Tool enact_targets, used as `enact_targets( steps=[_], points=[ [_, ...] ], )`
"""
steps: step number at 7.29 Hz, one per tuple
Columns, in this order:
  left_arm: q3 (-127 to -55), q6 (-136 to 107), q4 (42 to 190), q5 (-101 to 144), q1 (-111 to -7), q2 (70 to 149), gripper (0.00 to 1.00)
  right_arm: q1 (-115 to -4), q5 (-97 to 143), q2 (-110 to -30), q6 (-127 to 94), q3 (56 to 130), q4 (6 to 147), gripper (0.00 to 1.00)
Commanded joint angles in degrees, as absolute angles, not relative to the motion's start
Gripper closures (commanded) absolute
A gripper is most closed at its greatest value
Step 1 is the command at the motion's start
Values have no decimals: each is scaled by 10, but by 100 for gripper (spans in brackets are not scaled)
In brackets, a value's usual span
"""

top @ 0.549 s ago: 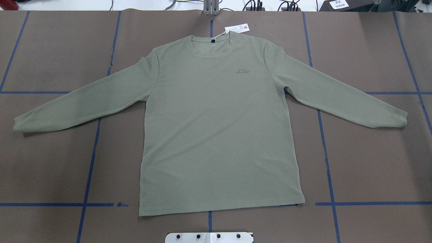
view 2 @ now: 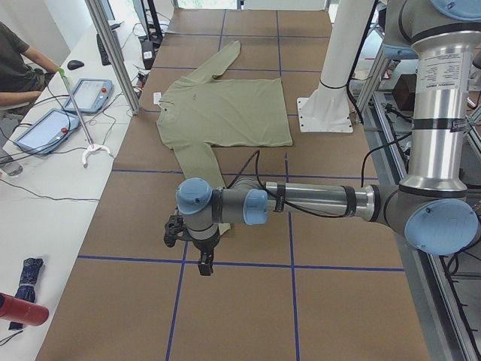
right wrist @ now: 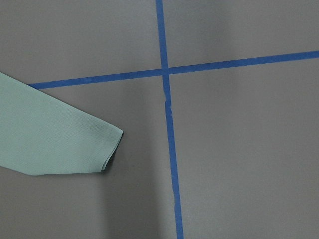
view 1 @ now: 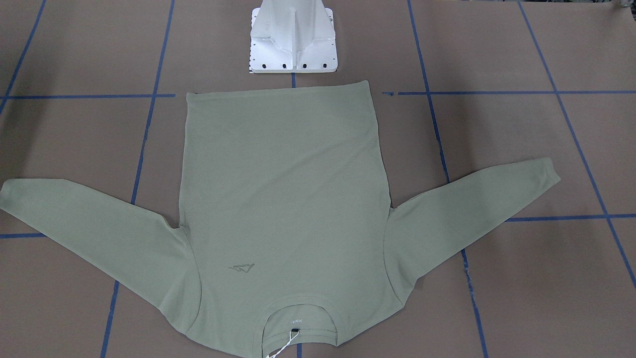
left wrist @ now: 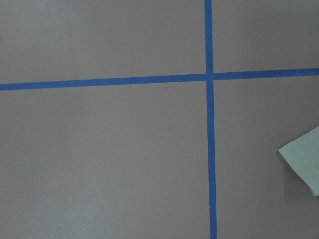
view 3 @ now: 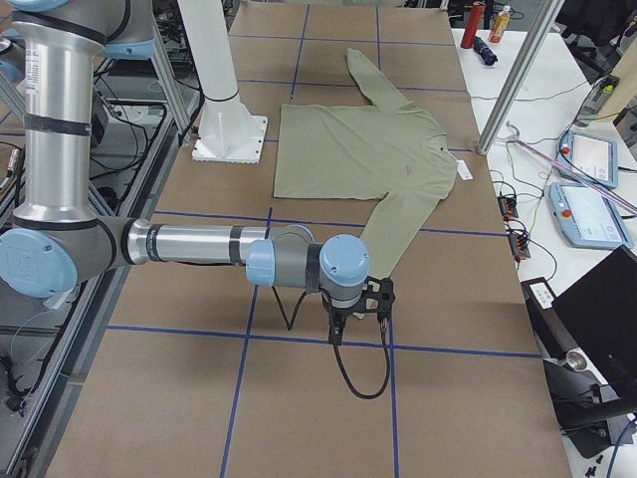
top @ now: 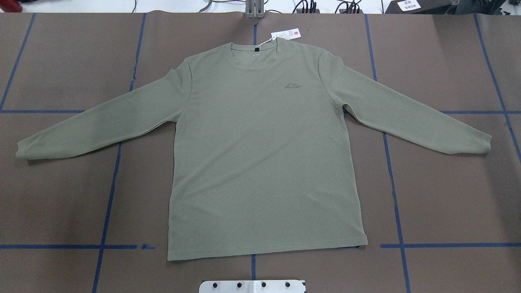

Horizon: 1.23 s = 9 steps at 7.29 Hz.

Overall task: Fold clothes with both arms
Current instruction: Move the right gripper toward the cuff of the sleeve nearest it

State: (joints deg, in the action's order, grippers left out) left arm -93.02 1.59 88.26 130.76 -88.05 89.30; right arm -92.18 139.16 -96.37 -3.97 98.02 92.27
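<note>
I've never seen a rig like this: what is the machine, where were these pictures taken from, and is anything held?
It is a robot, two jointed arms beside a white pedestal, meant to fold clothes. A green long-sleeved shirt lies flat on the brown table, sleeves spread, a white hang tag at its neck. Two pictures look down, one from behind the robot, one from across the table. Two look along it from the ends, showing the left arm and the right arm. Two come from wrist cameras, each seeing a cuff. The left gripper and right gripper hang above the table near the sleeve ends, holding nothing of the shirt.
</note>
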Motion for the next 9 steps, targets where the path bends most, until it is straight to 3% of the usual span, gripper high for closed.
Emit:
enact_targets(
  steps=[1,5,9],
  points=[
    [-933,15,944,1307,-878,900,0,-914,1394,-956,-41,983,909,0],
    [-921,16,1049,1308,-856,917,0,-819,1350,-950,-74,933,753,0],
    [-918,-43,1086,1307,-855,919,0,-684,1312,-944,-304,860,542,0]
  ],
)
